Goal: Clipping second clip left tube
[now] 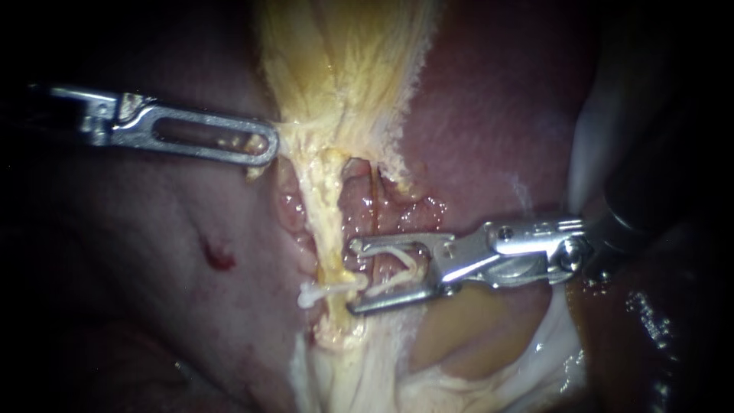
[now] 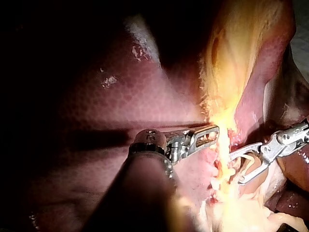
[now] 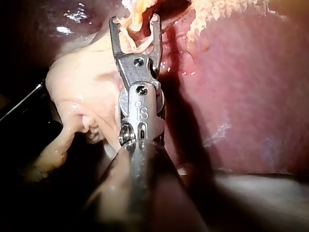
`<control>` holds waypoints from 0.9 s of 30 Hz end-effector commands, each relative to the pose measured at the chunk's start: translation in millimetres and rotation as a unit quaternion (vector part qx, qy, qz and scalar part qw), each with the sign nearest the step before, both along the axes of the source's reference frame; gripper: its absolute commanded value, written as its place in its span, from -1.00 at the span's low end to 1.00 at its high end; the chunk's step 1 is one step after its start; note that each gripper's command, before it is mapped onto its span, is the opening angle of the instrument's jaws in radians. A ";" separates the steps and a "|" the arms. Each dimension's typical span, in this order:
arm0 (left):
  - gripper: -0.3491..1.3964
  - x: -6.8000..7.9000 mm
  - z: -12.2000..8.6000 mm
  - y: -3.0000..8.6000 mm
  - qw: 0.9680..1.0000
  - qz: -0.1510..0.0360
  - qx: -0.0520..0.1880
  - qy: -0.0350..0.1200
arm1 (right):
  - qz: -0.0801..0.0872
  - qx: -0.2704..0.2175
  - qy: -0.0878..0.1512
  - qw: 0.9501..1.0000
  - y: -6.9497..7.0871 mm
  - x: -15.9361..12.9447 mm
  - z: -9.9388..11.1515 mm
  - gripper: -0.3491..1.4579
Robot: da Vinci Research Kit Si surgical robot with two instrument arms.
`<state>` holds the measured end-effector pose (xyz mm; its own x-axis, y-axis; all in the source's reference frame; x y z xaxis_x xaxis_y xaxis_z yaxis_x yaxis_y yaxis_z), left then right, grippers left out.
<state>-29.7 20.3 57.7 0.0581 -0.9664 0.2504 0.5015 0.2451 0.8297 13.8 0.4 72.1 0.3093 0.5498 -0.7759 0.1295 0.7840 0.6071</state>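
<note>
The left tube (image 1: 330,229) is a pale yellow strand that runs down from a fan of yellow tissue (image 1: 344,69) and crosses dark red liver (image 1: 497,115).

Low on the tube sits 1 fastened clip (image 1: 313,294), white and lying across it. Its end sticks out on the tube's left side.

The right instrument (image 1: 355,277) comes in from the tube's right side. Its 2 jaws stand wide apart, and their tips are just beside the tube, not yet around it. The upper tip is above the fastened clip and the lower tip is about level with it. Between the jaws sits a loaded clip (image 1: 409,264), white and spread open, with 1 arm running toward each jaw. The left wrist view shows the same: both tips are right at the tube's edge and the tube is outside the gap.

The left instrument (image 1: 264,149) reaches in from the tube's left side, well above both clips. Its windowed jaws lie close together, clamped on the edge of the yellow tissue where the fan narrows into the tube. Scraps of that tissue show through the jaw's window.
</note>
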 end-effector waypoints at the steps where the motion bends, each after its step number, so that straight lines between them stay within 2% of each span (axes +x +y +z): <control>1: -1.00 0.0 0.0 0.0 1.000 0.000 0.000 0.000 | 0.000 0.000 0.000 1.000 0.1 -0.1 0.1 -0.08; 27: -1.00 0.0 0.1 0.0 1.000 0.000 0.000 0.000 | 0.005 0.003 -0.003 1.000 1.1 -0.8 1.6 -0.08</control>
